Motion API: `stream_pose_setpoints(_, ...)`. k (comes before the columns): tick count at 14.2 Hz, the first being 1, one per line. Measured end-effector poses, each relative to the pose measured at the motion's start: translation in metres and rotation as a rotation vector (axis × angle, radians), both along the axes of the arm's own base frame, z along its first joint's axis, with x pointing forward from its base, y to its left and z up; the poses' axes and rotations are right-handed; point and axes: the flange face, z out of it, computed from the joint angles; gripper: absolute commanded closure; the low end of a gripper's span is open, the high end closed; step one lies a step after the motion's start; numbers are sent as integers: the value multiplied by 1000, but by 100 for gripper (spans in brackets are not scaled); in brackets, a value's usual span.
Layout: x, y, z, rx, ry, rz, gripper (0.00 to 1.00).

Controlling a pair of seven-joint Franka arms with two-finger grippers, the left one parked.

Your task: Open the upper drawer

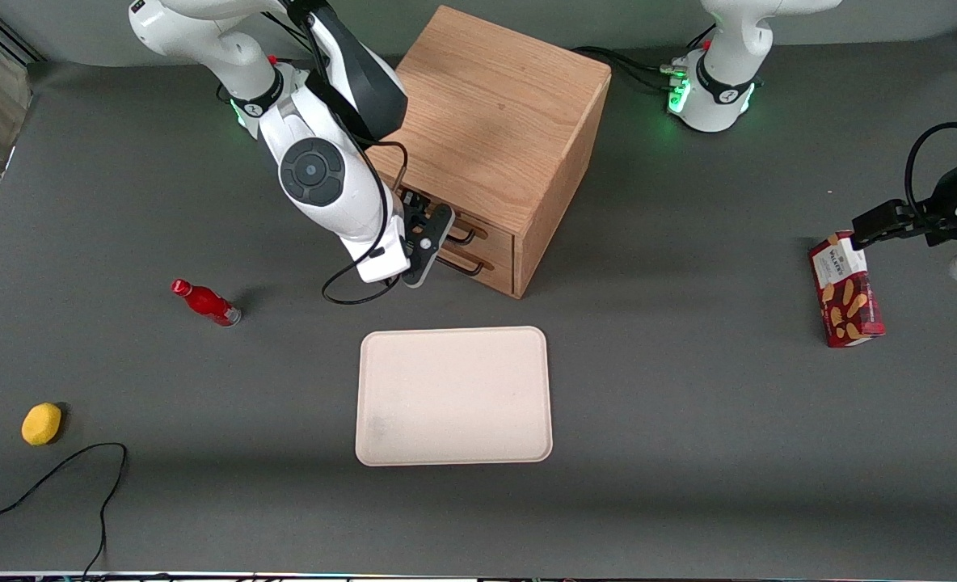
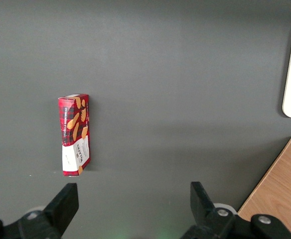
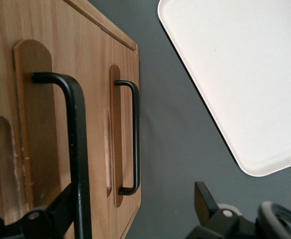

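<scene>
Cream tray [image 1: 454, 396] is lying bare on the bench [image 1: 689, 453]. Oak cabinet [image 1: 499, 121] is sitting with upper drawer [image 1: 478, 229] closed. Hand [image 1: 428, 242] is hovering at its handle [image 3: 75, 149], fingers apart; arm is hiding much of the drawer front.

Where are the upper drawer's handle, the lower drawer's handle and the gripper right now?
upper drawer handle [image 3: 78, 149], right wrist view, on its long black bar.
lower drawer handle [image 3: 135, 139], right wrist view, mid bar.
gripper [image 1: 428, 242], front view, at the drawer fronts, between its fingertips.
</scene>
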Motion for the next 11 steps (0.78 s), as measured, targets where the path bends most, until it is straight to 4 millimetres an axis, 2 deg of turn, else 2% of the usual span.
stream_pose_setpoints(7,5,1,-22,4,-18,-8,0)
stream_pose_setpoints(11,6,0,-22,7,-22,-4,0)
